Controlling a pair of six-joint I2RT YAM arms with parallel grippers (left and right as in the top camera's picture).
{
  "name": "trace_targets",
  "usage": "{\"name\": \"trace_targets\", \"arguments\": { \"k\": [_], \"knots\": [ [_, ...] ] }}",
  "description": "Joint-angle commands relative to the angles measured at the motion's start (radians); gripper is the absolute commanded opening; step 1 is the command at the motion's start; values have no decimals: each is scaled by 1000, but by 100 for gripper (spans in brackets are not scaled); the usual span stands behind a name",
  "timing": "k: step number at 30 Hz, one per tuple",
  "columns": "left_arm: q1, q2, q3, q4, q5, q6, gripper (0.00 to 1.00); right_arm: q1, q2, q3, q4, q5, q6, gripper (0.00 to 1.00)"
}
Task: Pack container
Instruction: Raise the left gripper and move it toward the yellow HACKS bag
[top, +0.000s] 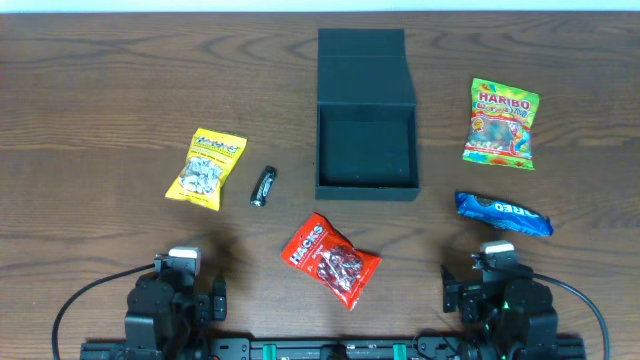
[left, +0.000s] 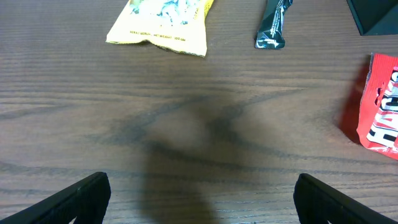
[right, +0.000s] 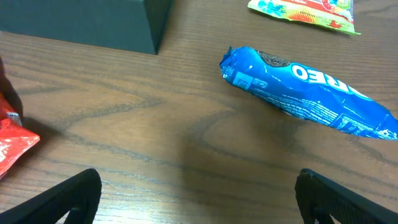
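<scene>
The dark teal-black container (top: 366, 150) stands open at the table's middle back, its flap lid (top: 362, 68) lying flat behind it; it looks empty. Its corner shows in the right wrist view (right: 93, 25). A yellow snack bag (top: 206, 169), a small black bar (top: 263, 186), a red Hacks bag (top: 330, 259), a blue Oreo pack (top: 503, 213) and a Haribo bag (top: 502, 124) lie around it. My left gripper (left: 199, 199) is open and empty at the front left. My right gripper (right: 199, 196) is open and empty at the front right, just short of the Oreo pack (right: 311, 93).
The wooden table (top: 100, 100) runs to a pale far edge. Both arm bases (top: 175, 300) sit at the front edge, with cables beside them. The red bag's edge shows in the left wrist view (left: 379, 106) and the right wrist view (right: 12, 146).
</scene>
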Motion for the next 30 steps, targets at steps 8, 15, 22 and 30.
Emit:
{"name": "trace_targets", "arguments": {
  "k": [8, 15, 22, 30],
  "knots": [
    [-2, -10, -32, -15, -4, 6, 95, -4, -6, -7, -4, -8, -10, 99],
    [-2, -10, -32, -15, -4, 6, 96, -4, -6, -7, -4, -8, -11, 99],
    [-2, -10, -32, -15, -4, 6, 95, -4, -6, -7, -4, -8, -11, 99],
    [-2, -10, -32, -13, -25, 7, 96, -4, -6, -7, -4, -8, -11, 99]
  ]
}}
